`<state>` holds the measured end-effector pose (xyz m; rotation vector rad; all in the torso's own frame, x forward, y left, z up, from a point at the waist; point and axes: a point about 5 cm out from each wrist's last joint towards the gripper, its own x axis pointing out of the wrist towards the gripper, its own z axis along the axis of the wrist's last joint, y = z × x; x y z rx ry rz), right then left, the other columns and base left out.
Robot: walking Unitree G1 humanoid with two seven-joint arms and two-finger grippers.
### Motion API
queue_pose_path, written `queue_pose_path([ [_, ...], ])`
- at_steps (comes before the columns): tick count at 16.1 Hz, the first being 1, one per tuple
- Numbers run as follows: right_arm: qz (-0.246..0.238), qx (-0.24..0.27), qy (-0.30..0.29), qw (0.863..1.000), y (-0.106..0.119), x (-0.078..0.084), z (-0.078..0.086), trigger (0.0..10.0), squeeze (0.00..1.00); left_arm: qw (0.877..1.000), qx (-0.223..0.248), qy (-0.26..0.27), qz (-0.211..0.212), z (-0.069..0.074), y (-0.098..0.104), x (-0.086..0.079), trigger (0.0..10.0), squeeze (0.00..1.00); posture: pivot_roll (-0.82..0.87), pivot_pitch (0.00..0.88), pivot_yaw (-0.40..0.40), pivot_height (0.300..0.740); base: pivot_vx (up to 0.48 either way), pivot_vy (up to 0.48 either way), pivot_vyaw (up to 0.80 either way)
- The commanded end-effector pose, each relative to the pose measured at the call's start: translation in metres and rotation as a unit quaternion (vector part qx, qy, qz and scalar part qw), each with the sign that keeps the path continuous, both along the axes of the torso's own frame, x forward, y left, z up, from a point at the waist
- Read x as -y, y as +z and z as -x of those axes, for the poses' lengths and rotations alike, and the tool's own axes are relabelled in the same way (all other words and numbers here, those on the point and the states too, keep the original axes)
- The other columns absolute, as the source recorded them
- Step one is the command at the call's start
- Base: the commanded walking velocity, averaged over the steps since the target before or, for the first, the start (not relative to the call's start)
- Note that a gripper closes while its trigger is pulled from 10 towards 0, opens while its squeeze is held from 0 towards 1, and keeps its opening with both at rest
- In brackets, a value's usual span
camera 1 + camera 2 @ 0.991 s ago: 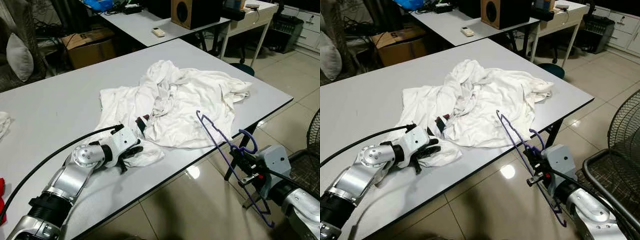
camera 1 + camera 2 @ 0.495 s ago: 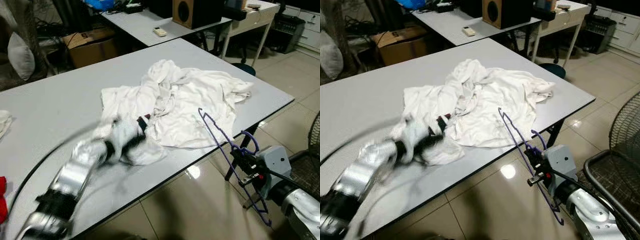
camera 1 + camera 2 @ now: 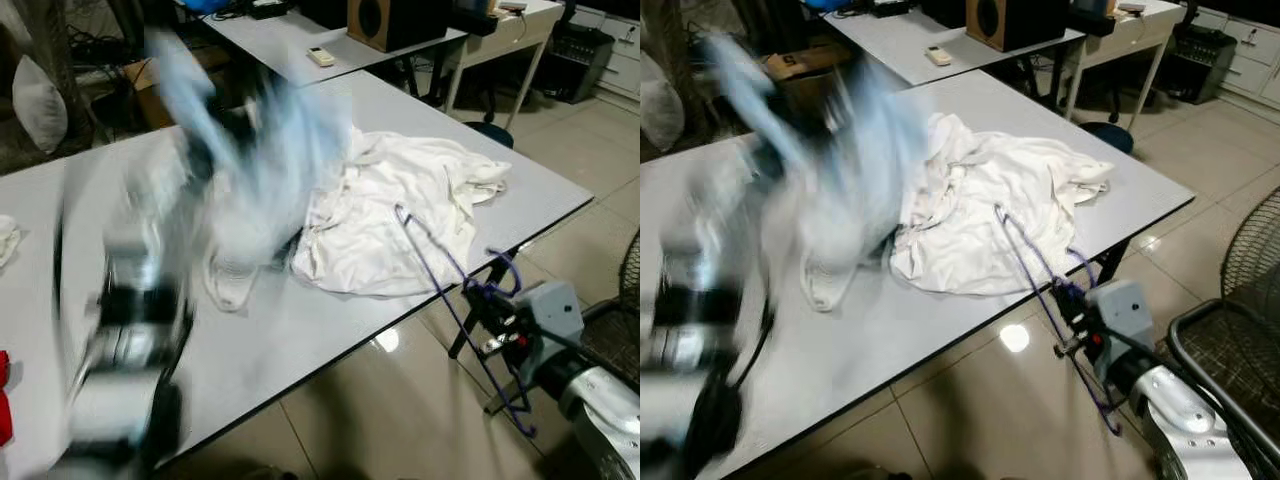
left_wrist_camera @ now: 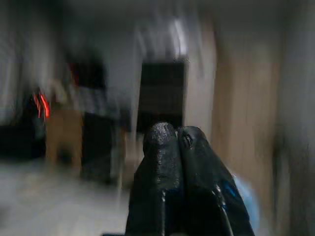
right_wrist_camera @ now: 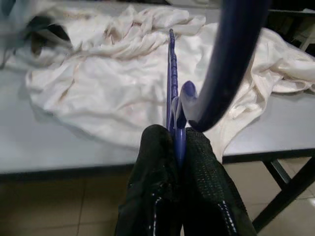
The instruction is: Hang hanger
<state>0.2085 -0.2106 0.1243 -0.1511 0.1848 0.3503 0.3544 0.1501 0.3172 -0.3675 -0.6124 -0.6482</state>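
Observation:
A purple wire hanger (image 3: pixel 440 265) hangs beyond the table's near right edge, and my right gripper (image 3: pixel 490 310) is shut on it just below its hook. In the right wrist view the fingers (image 5: pixel 157 162) clamp the purple wire (image 5: pixel 171 73) in front of the cloth. A crumpled white garment (image 3: pixel 410 200) lies on the grey table (image 3: pixel 300 340). Its left part is lifted as a pale blur (image 3: pixel 260 150) together with my blurred left arm (image 3: pixel 130 330). In the left wrist view my left gripper (image 4: pixel 177 135) has its fingertips pressed together.
A second table behind holds a brown speaker (image 3: pixel 385 20) and a remote (image 3: pixel 320 57). A fan guard (image 3: pixel 632 265) and a dark basket rim (image 3: pixel 1230 350) stand on the tiled floor at the right. A white cushion (image 3: pixel 35 105) lies at the far left.
My left arm has swung sharply up off the table, and the garment's left part has risen with it. The right gripper and hanger have hardly moved.

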Motion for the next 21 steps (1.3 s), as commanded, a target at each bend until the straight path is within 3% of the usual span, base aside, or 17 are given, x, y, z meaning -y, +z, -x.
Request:
queue_pose_path([
  [1, -0.01, 0.02, -0.017, 1.0, 0.007, 0.005, -0.003, 10.0, 0.0, 0.993, 0.027, 0.004, 0.111, 0.004, 0.023, -0.022, 0.0, 0.0, -0.18, 0.0, 0.084, 0.74, 0.0, 0.0, 0.0],
  [2, -0.01, 0.024, -0.023, 0.999, 0.007, 0.005, -0.004, 10.0, 0.0, 0.998, 0.007, 0.017, 0.055, 0.0, 0.016, -0.025, 0.0, 0.0, -0.18, 0.0, 0.085, 0.74, 0.0, 0.0, 0.0],
  [3, -0.009, 0.023, -0.024, 0.999, 0.005, 0.005, -0.004, 10.0, 0.0, 0.989, -0.042, 0.052, -0.13, -0.007, -0.019, -0.017, 0.0, 0.0, -0.17, 0.0, 0.086, 0.74, 0.0, 0.0, 0.0],
  [4, -0.009, 0.023, -0.023, 0.999, 0.004, 0.004, -0.004, 10.0, 0.0, 0.964, -0.082, 0.062, -0.244, -0.008, -0.054, -0.011, 0.0, 0.0, -0.17, 0.0, 0.086, 0.74, 0.0, 0.0, 0.0],
  [6, -0.012, 0.023, -0.024, 0.999, 0.004, 0.003, -0.005, 10.0, 0.0, 0.944, -0.134, 0.057, -0.295, -0.002, -0.088, -0.008, 0.0, 0.0, -0.17, 0.0, 0.087, 0.74, 0.0, 0.0, 0.0],
  [7, -0.015, 0.022, -0.021, 0.999, 0.004, 0.002, -0.005, 10.0, 0.0, 0.937, -0.138, 0.063, -0.314, -0.001, -0.093, -0.01, 0.0, 0.0, -0.17, 0.0, 0.087, 0.74, 0.0, 0.0, 0.0],
  [8, -0.019, 0.018, -0.007, 1.0, 0.003, -0.002, -0.004, 10.0, 0.0, 0.931, -0.146, 0.067, -0.327, 0.0, -0.099, -0.011, 0.0, 0.0, -0.17, 0.0, 0.081, 0.74, 0.0, 0.0, 0.0],
  [11, -0.029, 0.012, 0.059, 0.998, 0.003, -0.015, 0.0, 10.0, 0.0, 0.93, -0.137, 0.068, -0.333, 0.0, -0.092, -0.011, 0.0, 0.0, -0.15, 0.0, 0.07, 0.74, 0.0, 0.0, 0.0],
  [14, -0.038, 0.012, 0.076, 0.996, 0.004, -0.02, 0.0, 10.0, 0.0, 0.914, -0.145, 0.056, -0.375, 0.002, -0.099, -0.01, 0.0, 0.0, -0.15, 0.0, 0.068, 0.74, 0.0, 0.0, 0.0],
  [15, -0.05, 0.016, 0.105, 0.993, 0.008, -0.026, 0.002, 10.0, 0.0, 0.923, -0.144, 0.043, -0.353, 0.004, -0.096, -0.006, 0.0, 0.0, -0.15, 0.0, 0.073, 0.74, 0.0, 0.0, 0.0],
  [16, -0.053, 0.021, 0.136, 0.989, 0.012, -0.033, 0.005, 10.0, 0.0, 0.94, -0.14, 0.021, -0.311, 0.006, -0.087, -0.001, 0.0, 0.0, -0.15, 0.0, 0.074, 0.74, 0.0, 0.0, 0.0],
  [21, -0.011, 0.05, 0.182, 0.982, 0.017, -0.048, -0.006, 10.0, 0.0, 0.957, -0.132, -0.011, -0.259, 0.01, -0.071, 0.003, 0.0, 0.0, -0.15, 0.0, 0.077, 0.74, 0.0, 0.0, 0.0],
])
